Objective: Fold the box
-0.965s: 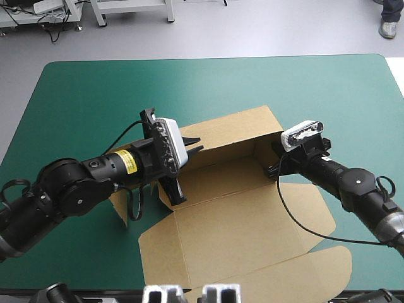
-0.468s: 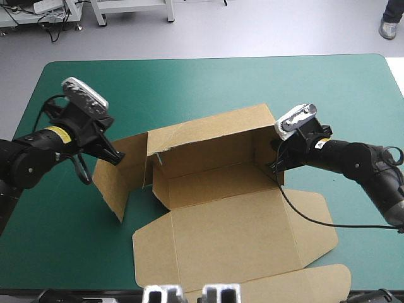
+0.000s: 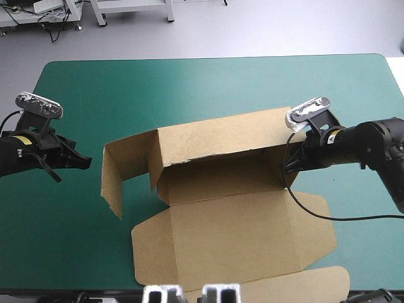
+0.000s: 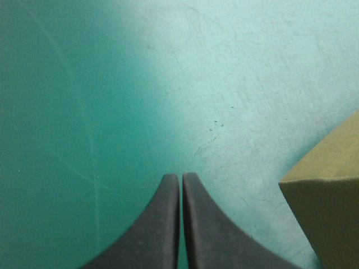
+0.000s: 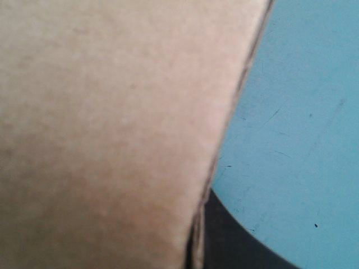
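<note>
The brown box (image 3: 233,230) lies mid-table, its back wall (image 3: 221,140) raised and its broad front panel flat. A left end flap (image 3: 123,169) stands loose, swung outward. My left gripper (image 3: 85,162) hovers well left of that flap, shut and empty; its wrist view shows the gripper (image 4: 180,180) over the teal-green cover with a box corner (image 4: 328,190) off to one side. My right gripper (image 3: 291,165) is at the box's right end wall. In its wrist view the board (image 5: 112,123) fills most of the picture, with the gripper (image 5: 196,246) shut on its edge and one black finger (image 5: 227,244) showing.
Bare teal-green cover (image 3: 189,88) stretches behind the box to the far edge and around the left gripper. The box's front flap reaches over the table's near edge.
My left gripper has pulled away leftward from the box's left end and now sits far out over the cover. The left flap swung outward. The right gripper shifted slightly right with the end wall.
</note>
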Robot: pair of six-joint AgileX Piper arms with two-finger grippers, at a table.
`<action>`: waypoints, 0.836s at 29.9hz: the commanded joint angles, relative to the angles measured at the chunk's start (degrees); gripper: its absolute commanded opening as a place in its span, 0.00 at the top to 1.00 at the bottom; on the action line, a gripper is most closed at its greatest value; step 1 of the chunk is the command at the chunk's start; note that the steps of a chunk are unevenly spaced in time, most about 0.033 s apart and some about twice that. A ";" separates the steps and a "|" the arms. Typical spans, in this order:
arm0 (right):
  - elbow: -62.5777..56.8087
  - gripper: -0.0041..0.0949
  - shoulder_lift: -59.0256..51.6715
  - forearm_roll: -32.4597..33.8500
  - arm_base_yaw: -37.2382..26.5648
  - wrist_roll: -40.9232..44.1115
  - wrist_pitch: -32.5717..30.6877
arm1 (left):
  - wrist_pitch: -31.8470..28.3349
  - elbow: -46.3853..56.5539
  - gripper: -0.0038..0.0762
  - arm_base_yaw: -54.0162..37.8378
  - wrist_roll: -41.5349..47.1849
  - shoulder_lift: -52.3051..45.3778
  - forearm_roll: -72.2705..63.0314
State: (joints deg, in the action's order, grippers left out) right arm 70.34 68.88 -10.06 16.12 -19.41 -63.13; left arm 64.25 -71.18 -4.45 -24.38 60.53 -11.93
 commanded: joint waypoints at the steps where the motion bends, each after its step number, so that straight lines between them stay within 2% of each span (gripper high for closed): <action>1: 1.26 0.98 2.95 2.38 0.00 1.24 -4.80 | -3.10 -1.62 0.95 -0.17 -0.05 -1.05 -1.54; 4: 3.05 0.98 7.89 3.61 -0.09 3.17 -1.61 | -3.51 -1.62 0.95 -0.17 -0.05 -1.05 -1.54; 9: 11.91 0.98 18.74 3.09 -0.09 3.33 -4.03 | -3.46 -1.62 0.95 -0.17 -0.05 -1.05 -1.65; 13: 21.99 0.98 26.75 2.71 -0.09 3.55 -8.37 | -3.20 -1.62 0.95 -0.17 -0.05 -1.05 -1.65; 22: 36.20 0.98 41.71 -0.22 -0.09 4.36 -8.37 | -2.85 -1.62 0.95 -0.17 0.80 -1.05 -2.51; 24: 36.73 0.95 43.47 -0.32 -0.09 5.01 -8.37 | -2.73 -1.62 0.95 -0.17 0.80 -1.05 -3.22; 25: 36.73 0.91 44.04 -0.32 -0.09 5.01 -8.37 | -2.73 -1.62 0.95 -0.17 0.80 -1.05 -3.23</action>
State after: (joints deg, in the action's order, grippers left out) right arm 106.41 112.79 -8.98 15.95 -14.05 -64.74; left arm 63.88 -71.18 -4.45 -24.12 60.53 -12.91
